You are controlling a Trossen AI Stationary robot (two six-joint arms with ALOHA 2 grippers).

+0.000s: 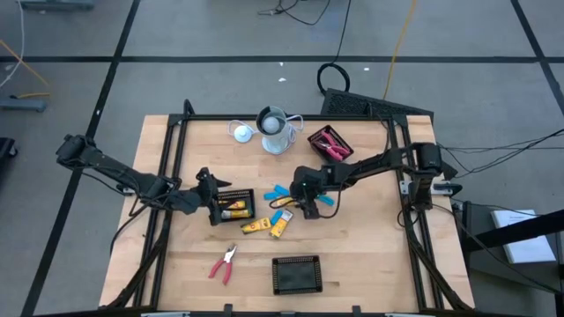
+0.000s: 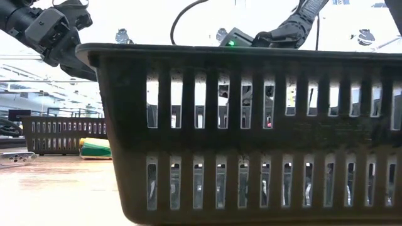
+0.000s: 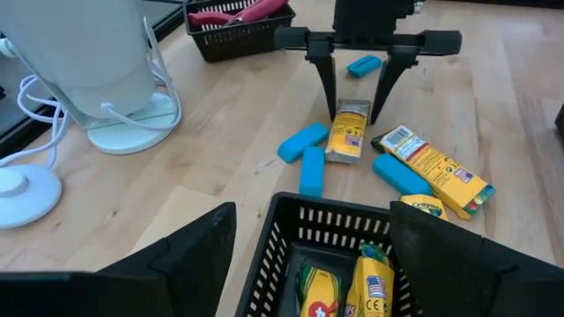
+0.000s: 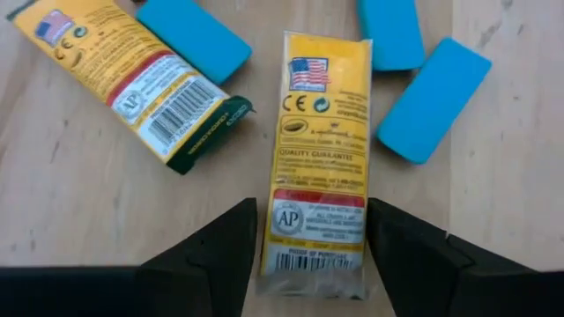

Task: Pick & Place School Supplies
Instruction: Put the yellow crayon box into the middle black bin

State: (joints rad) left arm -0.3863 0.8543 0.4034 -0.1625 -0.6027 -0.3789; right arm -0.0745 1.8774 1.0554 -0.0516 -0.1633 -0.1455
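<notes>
Two claws worked: right claw [image 4: 310, 242] spread, fingers either side of yellow crayon pack [image 4: 322, 150] flat on wooden counter [image 1: 370, 264], long axis pointing away from claw. Left claw [image 3: 313, 255] spread, empty, over black mesh tray [image 3: 330, 231], farther off.

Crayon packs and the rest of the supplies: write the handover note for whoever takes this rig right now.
Right end effector: open, fingers straddling a yellow crayon pack lying on the table, not yet lifted.
Left end effector: open, holding nothing, at the near tray.
Done: two crayon packs in that tray; red pliers in the far tray.
Left: loose crayon packs, blue erasers, one pair of red pliers on the table; the third tray looks empty.
</notes>
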